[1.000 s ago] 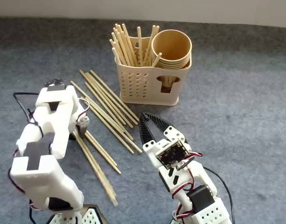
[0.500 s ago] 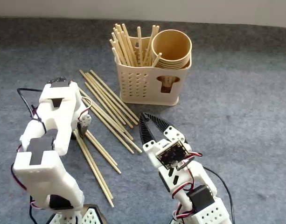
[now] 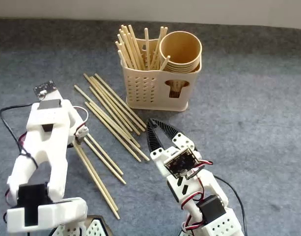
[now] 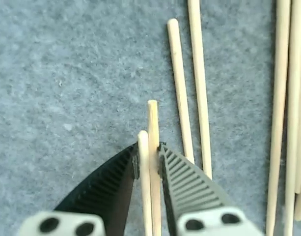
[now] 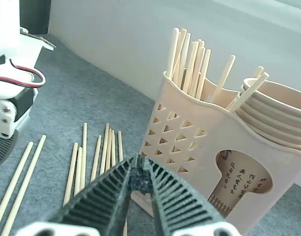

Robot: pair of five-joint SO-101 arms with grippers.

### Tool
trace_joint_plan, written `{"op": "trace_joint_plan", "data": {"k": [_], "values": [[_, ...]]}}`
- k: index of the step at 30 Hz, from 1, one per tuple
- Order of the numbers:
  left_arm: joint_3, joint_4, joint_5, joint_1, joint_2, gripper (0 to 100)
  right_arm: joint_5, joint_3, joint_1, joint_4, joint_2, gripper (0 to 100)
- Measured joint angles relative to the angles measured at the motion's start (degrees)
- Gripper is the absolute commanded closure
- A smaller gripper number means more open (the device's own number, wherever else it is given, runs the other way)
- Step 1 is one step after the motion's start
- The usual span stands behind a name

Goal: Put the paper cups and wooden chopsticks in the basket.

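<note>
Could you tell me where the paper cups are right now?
In the high view, the stacked paper cups sit in the right compartment of the basket, beside the upright chopsticks in its left compartment.

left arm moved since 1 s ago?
Yes. The left arm has risen a little, staying by the chopsticks in front of the basket, with the left gripper shut on two chopsticks.

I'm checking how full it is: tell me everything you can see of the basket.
The basket is cream plastic with perforated walls and a keyhole-shaped cutout in the wall by the cups. It stands upright on the grey mat. A bundle of chopsticks sticks up out of one part, and a stack of paper cups fills the other.
</note>
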Motion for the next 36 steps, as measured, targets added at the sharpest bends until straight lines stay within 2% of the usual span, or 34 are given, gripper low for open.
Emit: {"op": "trace_joint_plan", "data": {"k": [8,17,28,36], "values": [[1.1,-0.2,1.1,0.0,-5.2,99,0.0,0.0,0.0,0.0,0.0,99.2],[-4.1,-0.2,4.0,0.0,-14.4,99,0.0,0.0,0.0,0.0,0.0,99.2],[-16.2,-0.1,4.3,0.0,-29.3,99,0.0,0.0,0.0,0.0,0.0,99.2],[-29.7,-1.1,4.3,0.0,-31.6,99,0.0,0.0,0.0,0.0,0.0,99.2]]}}
